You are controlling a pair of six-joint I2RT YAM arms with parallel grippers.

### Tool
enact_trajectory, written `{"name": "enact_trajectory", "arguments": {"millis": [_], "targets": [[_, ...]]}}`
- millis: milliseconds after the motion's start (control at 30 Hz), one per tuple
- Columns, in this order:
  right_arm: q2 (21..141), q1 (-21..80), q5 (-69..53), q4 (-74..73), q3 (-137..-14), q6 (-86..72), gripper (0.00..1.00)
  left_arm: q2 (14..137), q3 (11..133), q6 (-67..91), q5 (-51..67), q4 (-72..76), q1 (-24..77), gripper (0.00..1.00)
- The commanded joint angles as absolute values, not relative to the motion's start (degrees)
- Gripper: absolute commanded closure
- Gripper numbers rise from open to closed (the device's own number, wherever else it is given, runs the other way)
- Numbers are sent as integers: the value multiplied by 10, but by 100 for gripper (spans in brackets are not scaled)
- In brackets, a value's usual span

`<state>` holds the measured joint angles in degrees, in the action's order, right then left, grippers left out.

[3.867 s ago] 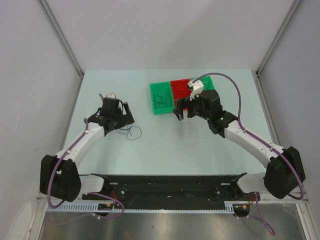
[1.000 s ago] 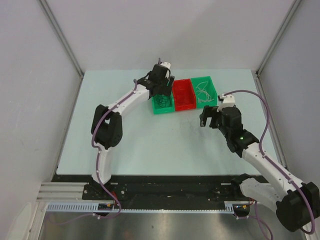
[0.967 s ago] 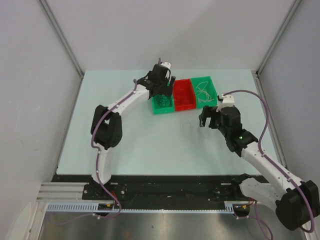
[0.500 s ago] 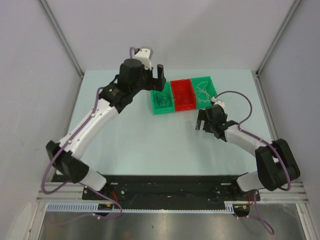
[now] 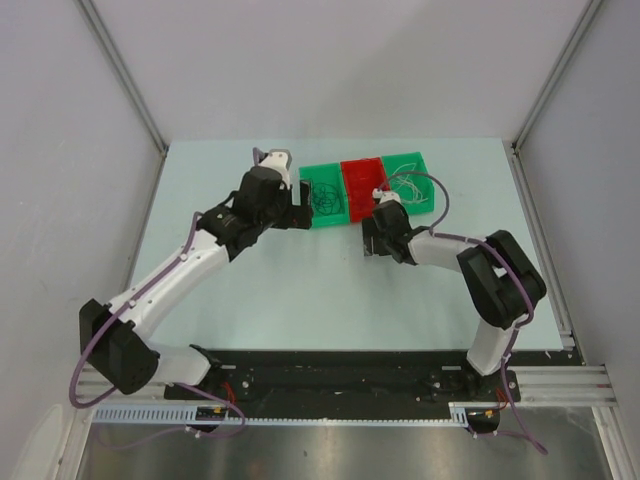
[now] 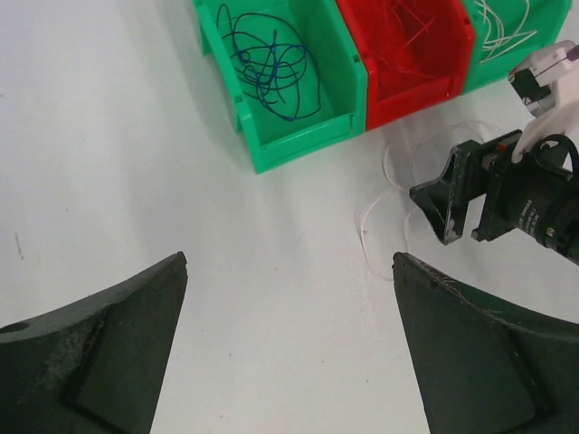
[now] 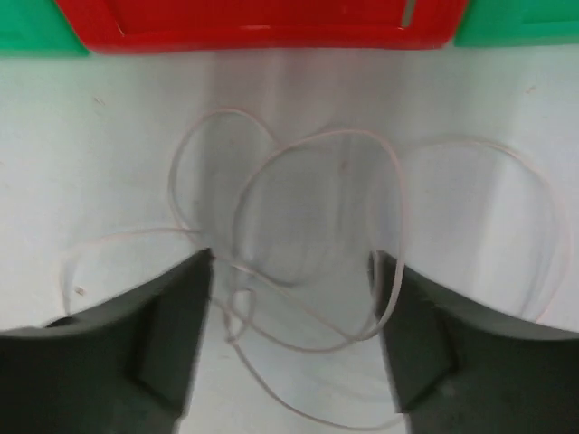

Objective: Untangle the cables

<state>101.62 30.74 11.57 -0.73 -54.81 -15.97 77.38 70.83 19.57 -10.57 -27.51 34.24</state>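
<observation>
The whitish cable (image 7: 326, 134) lies looped on the table (image 6: 136, 181) just before the red bin (image 7: 262, 27). The right gripper (image 7: 289, 303) has swung in low astride it, fingers spread, nothing pinched (yet). The left gripper (image 6: 289, 271), also wide and empty, has backed off the green bin (image 6: 298, 149), which I take to mean the blue cable (image 6: 267, 72) is sorted.

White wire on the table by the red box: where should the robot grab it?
I'd grab the white wire where its loops cross, between the right hand's open fingers. Come straight down from above: it lies flat on the table, and the red box stands just beyond it.
</observation>
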Motion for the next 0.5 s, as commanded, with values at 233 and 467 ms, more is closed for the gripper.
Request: {"name": "enact_trajectory", "arguments": {"millis": [233, 467], "targets": [[931, 338, 213, -47, -601, -111, 100, 661, 650, 233, -189, -258, 343, 0], [792, 266, 200, 27, -631, -77, 100, 624, 584, 288, -216, -259, 323, 0]]}}
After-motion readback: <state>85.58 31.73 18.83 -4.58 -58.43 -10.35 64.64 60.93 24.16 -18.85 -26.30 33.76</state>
